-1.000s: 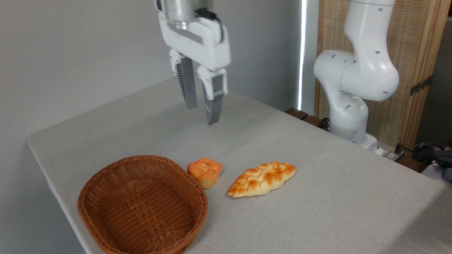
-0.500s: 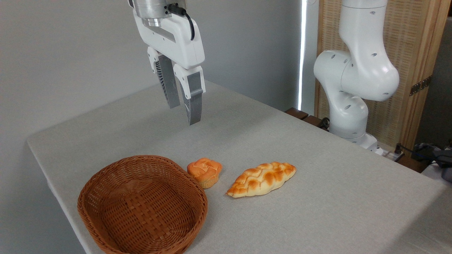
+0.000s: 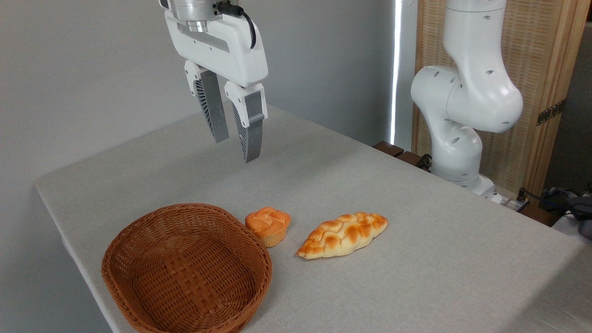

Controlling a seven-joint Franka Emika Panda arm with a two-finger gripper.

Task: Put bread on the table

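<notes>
Hanging high over the far part of the table, with gripper carrying nothing and its two ribbed fingers parted fully. Shifted leftward and slightly up across the last second, away from the middle of the tabletop, while nothing on the cloth moved at all.

Below and to the right of the fingertips, nearer the camera and well apart from them: the braided loaf, flat on the grey cloth, untouched, long axis running from lower left up to the right. Almost straight below the fingertips, just left of that loaf with a small gap between: a small round bun. Further down and to the left, touching or nearly touching the bun: an empty wicker basket.

Judged from this layout: bread already resting on the table and outside the basket, so placement is still to be done. Leftward, upward drift with nothing held reads as a move before picking up rather than a retreat after release. Probably both breads still left to place in the basket; little risk, given the wide clearance from every item.
</notes>
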